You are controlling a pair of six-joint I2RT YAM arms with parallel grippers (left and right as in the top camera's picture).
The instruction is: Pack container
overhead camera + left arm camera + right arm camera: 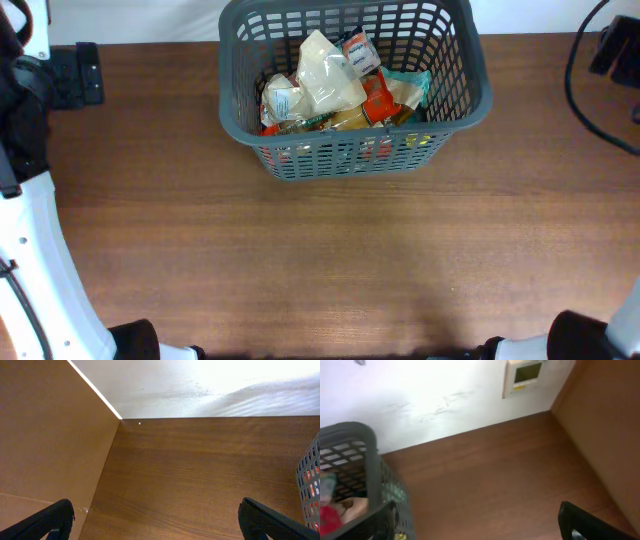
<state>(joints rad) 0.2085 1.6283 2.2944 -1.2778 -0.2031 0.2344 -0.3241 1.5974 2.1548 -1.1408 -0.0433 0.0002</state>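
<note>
The container (352, 158) is a dark grey slotted basket at the back middle of the wooden table. It holds several food packets (330, 75), white, red, orange and teal. Its lattice side shows at the right edge of the left wrist view (311, 485) and its rim at the left of the right wrist view (350, 435). My left gripper (155, 506) is open and empty over bare table, left of the basket. My right gripper (476, 509) is open and empty, well to the right of the basket. Only the arm bodies show at the bottom corners of the overhead view.
My left gripper is at the back left and black cables (598, 85) at the back right. A wooden side wall (45, 450) stands to the left, another to the right (610, 430). A white wall with a small panel (522, 375) is behind the table.
</note>
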